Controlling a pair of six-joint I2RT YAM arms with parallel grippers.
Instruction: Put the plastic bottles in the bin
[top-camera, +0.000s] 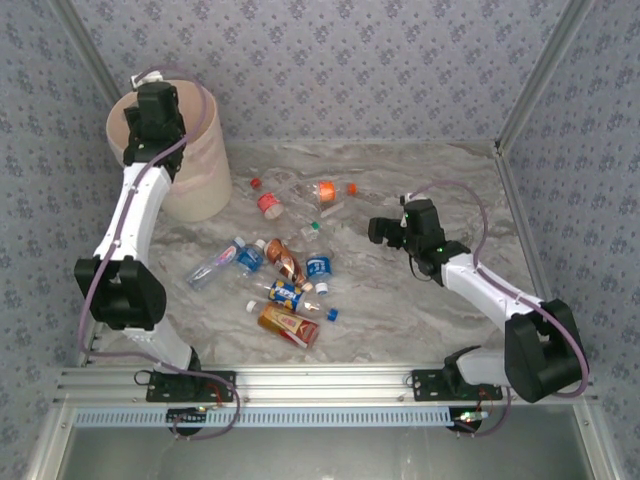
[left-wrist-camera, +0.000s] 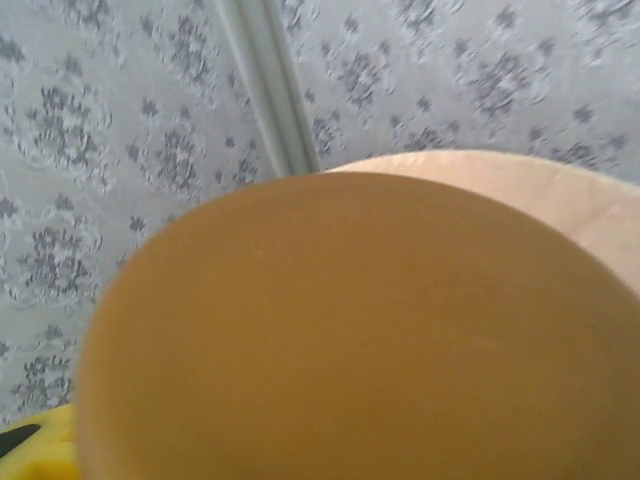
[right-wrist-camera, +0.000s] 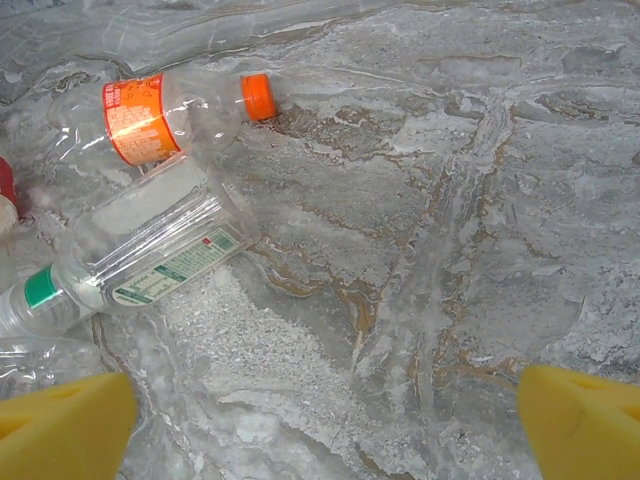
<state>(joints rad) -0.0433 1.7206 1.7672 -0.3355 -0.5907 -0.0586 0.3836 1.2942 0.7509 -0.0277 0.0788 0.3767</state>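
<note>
The left gripper (top-camera: 152, 105) hangs over the bin (top-camera: 205, 185), jaws narrowed on what looks like an amber bottle (left-wrist-camera: 350, 330). The right gripper (top-camera: 380, 230) gapes wide above the table (top-camera: 400, 320). About ten plastic bottles (top-camera: 288, 322) lie scattered there, so most of the job remains.

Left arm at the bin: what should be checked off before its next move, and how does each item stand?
1. Left gripper over the bin: ok.
2. Amber object gripped at the left fingers: ok; whether it is a bottle, cannot tell.
3. Bin rim showing just beyond the object: ok.
4. Right gripper open, empty, away from the bin: ok.
5. Orange-capped bottle lying free ahead of the right gripper: ok.
6. Table rid of bottles: not ok, several lie there.
</note>
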